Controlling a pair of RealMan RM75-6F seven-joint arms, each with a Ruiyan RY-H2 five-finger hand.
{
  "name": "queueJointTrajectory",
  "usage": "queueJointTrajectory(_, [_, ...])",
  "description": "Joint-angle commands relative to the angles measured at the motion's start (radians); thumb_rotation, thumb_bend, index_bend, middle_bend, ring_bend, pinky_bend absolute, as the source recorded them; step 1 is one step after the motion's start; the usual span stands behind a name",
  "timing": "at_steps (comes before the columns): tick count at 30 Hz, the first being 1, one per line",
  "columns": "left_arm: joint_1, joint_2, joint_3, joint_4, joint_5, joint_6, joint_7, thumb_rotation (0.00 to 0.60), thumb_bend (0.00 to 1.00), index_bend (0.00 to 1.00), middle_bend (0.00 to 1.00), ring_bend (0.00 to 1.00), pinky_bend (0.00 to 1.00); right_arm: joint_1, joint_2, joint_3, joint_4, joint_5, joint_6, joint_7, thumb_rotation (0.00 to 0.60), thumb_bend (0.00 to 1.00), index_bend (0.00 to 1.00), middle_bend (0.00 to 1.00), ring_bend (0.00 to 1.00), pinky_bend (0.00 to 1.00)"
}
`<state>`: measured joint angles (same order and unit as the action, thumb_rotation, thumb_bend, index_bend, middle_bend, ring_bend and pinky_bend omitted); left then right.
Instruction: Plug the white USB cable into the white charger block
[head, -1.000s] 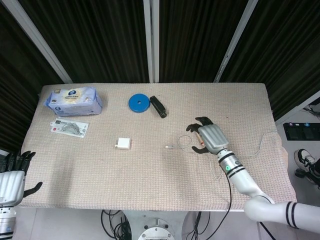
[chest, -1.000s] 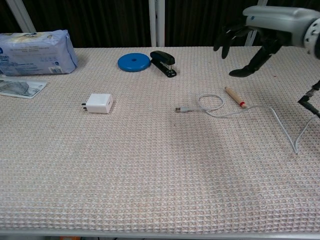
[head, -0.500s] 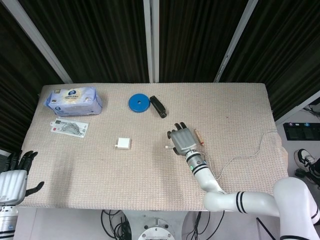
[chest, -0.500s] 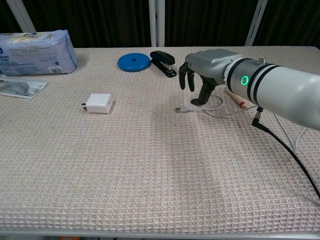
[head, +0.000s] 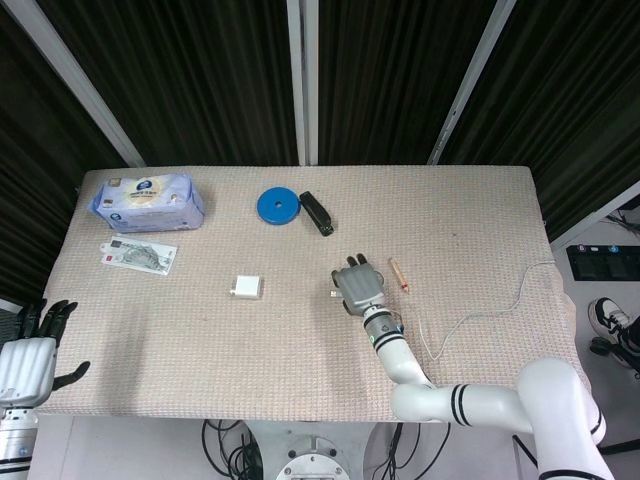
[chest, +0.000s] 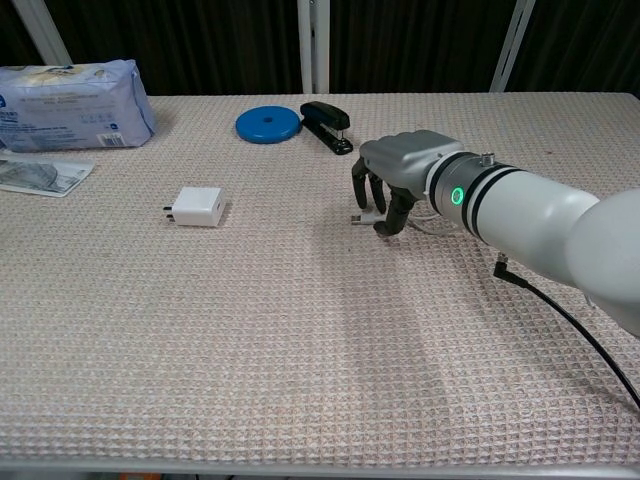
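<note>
Your small white square charger block (chest: 198, 207) lies flat on the woven mat, prongs pointing left. Your thin white USB cable (head: 470, 318) trails rightward to the table edge, its plug end (chest: 358, 219) lying under the hand.

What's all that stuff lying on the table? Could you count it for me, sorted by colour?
White: 2, charger block and USB cable
Blue: 2, disc and wipes pack
Black: 1, stapler
Tan: 1, small stick
Printed: 1, flat packet
Total: 7
</note>
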<state>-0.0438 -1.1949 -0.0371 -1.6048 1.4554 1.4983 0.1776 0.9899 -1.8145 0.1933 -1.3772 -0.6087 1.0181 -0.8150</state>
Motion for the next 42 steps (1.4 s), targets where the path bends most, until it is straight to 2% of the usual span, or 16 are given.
queueJointTrajectory(1, [0.0, -0.001, 0.001, 0.002, -0.002, -0.001, -0.003, 0.6, 0.12, 0.14, 0.1, 0.0, 0.0, 0.003, -0.006, 0.002, 0.008, 0.009, 0.0, -0.008, 0.6, 0.27, 0.43, 0.46, 0.17, 0.15])
queueJointTrajectory(42, [0.0, -0.012, 0.001, 0.043, -0.008, -0.005, -0.036, 0.6, 0.12, 0.14, 0.1, 0.0, 0.0, 0.015, -0.039, 0.045, 0.022, 0.105, 0.013, -0.05, 0.6, 0.31, 0.5, 0.53, 0.23, 0.16])
